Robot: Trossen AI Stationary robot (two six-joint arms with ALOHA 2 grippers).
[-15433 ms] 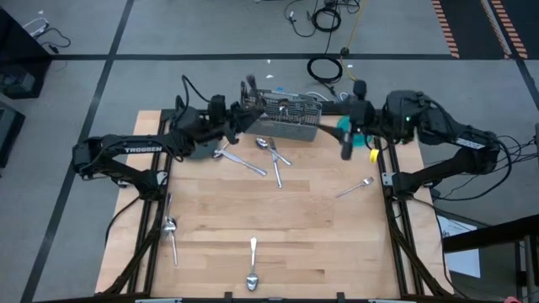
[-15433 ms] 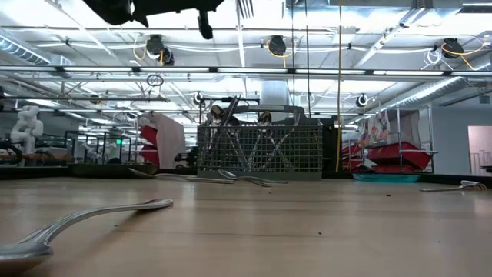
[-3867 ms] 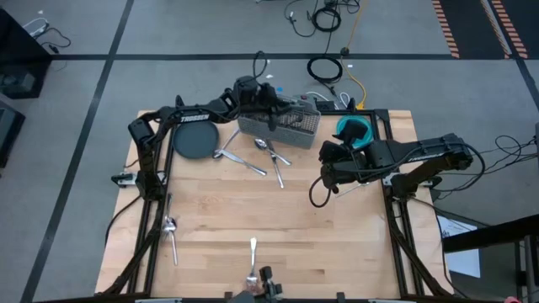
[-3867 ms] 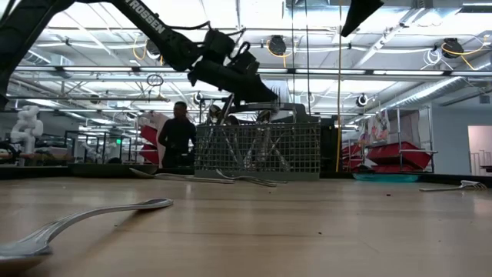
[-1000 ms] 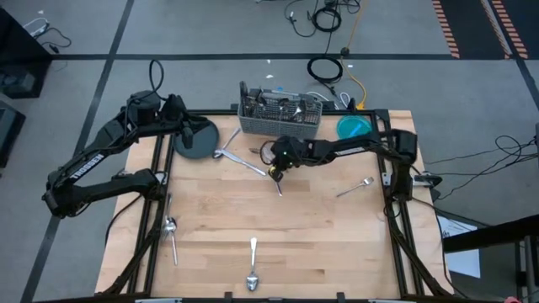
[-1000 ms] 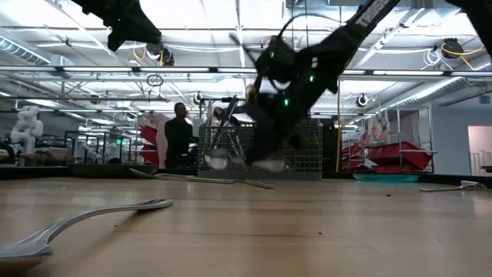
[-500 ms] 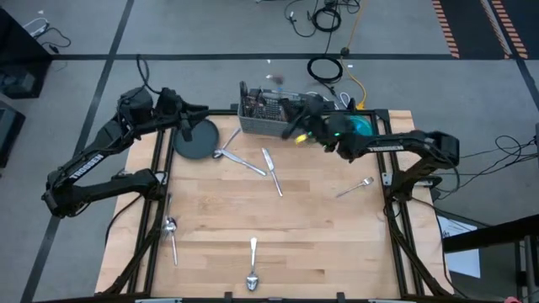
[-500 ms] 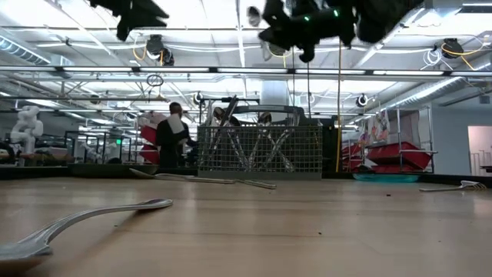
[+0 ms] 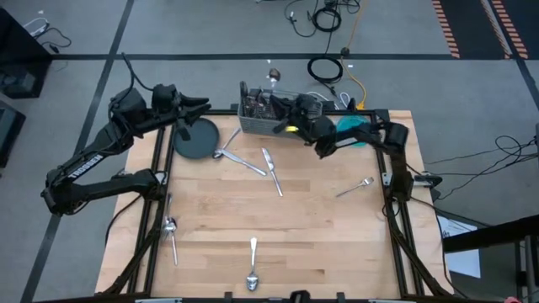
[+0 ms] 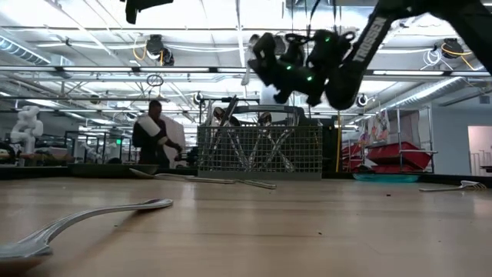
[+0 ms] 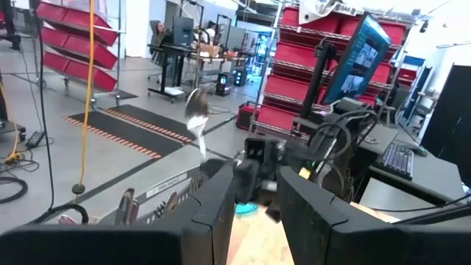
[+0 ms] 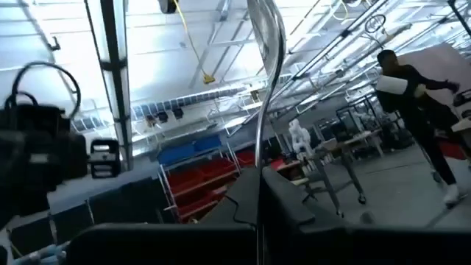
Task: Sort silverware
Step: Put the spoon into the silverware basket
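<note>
1. Since half a second ago the right gripper (image 9: 282, 105) is reaching further toward the table's far edge and is now hanging over the wire caddy (image 9: 278, 116), a spoon (image 9: 273, 77) rising with it so that the bowl is pointing up and away from the table.
2. Seen from the right wrist, that arm's two fingers (image 12: 243, 193) are pressing together on the spoon's handle (image 12: 266, 88), which is running straight up out of them; the left wrist view is catching the same spoon (image 11: 196, 116) standing upright above the right gripper (image 11: 254, 177).
3. From table height, the right gripper (image 10: 265, 65) is sitting above the caddy (image 10: 260, 148), clear of its rim.
4. Off the table's far left corner, the left gripper (image 9: 198, 107) is waiting in the air, beside the dark plate (image 9: 195, 140); its fingers (image 11: 213, 213) are standing slightly apart with nothing between them.
5. Several pieces of silverware are already standing in the caddy.
6. On the wooden table (image 9: 320, 236), a spoon and a knife (image 9: 270, 165) are lying just in front of the plate and caddy, a fork (image 9: 354, 187) is lying near the right edge, a spoon (image 9: 171, 231) near the left edge, and another spoon (image 9: 252, 268) near the front edge.
7. Behind the table, a person (image 10: 152, 142) is standing in the room.
</note>
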